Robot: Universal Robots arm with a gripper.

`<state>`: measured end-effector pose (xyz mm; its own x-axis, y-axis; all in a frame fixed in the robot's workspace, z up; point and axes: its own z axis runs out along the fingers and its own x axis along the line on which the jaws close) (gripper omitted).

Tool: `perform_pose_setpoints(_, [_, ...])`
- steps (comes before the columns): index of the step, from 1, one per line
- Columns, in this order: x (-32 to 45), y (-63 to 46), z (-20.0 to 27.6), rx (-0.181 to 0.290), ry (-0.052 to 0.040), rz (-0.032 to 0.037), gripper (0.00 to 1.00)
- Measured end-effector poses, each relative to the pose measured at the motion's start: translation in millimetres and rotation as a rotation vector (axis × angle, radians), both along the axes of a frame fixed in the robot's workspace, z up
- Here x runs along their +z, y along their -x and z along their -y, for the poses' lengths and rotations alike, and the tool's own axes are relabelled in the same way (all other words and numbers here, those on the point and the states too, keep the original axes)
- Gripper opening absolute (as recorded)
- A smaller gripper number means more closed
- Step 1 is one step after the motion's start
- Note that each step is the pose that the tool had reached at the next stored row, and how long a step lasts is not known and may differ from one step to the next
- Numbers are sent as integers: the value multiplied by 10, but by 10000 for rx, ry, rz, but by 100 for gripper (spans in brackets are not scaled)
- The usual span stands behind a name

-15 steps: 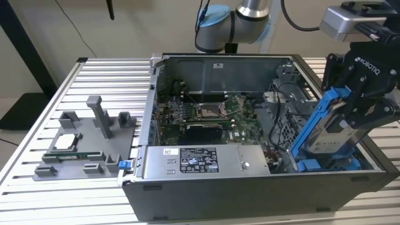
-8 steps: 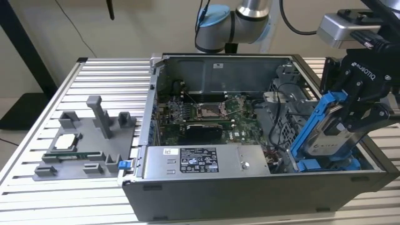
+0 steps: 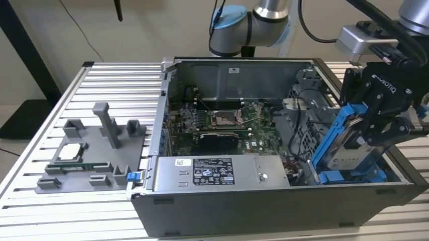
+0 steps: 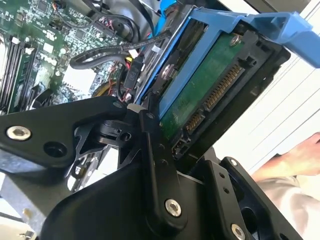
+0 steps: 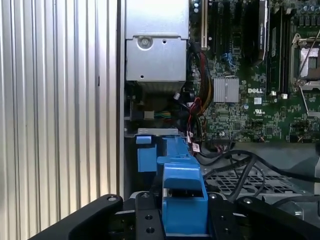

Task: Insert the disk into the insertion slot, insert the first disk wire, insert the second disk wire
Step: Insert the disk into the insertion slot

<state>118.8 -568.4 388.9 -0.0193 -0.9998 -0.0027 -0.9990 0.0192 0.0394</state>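
My gripper [image 3: 372, 131] is shut on the disk [image 3: 346, 148], a silver drive clipped in a bright blue frame. It holds the disk tilted and steep over the open case's right end in the exterior view. The disk's lower edge sits by the blue fittings of the insertion slot [image 3: 338, 176], a grey drive bay at the case's front right corner. In the second wrist view the disk's green circuit board [image 4: 212, 82] and its connectors face the camera, with a black finger [image 4: 150, 131] against the frame. In the first wrist view the blue frame [image 5: 184, 200] sits between the black fingers, above the slot's blue fittings [image 5: 147, 156]. Black wires [image 5: 240, 167] lie loose beside the bay.
The open computer case [image 3: 268, 213] stands on a slatted metal table [image 3: 107, 75]. Inside are the motherboard [image 3: 221, 123] and a silver labelled power-supply box [image 3: 221, 173]. A grey fixture tray [image 3: 87, 155] with small parts lies to the exterior view's left. A person's hand [image 4: 297, 157] is near the case.
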Motion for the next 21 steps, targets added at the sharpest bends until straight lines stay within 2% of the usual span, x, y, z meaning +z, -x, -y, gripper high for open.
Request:
perform_pose_setpoints(5, [-50,-1,0,0,-21,0,0])
perform_pose_setpoints(12, [-56,-1,-1,1,-30,1,0])
perform_pose_setpoints(13, [-55,-1,-1,1,-25,1,100])
perform_pose_setpoints(21, [-3,-1,-4,-1,-22,-7,100])
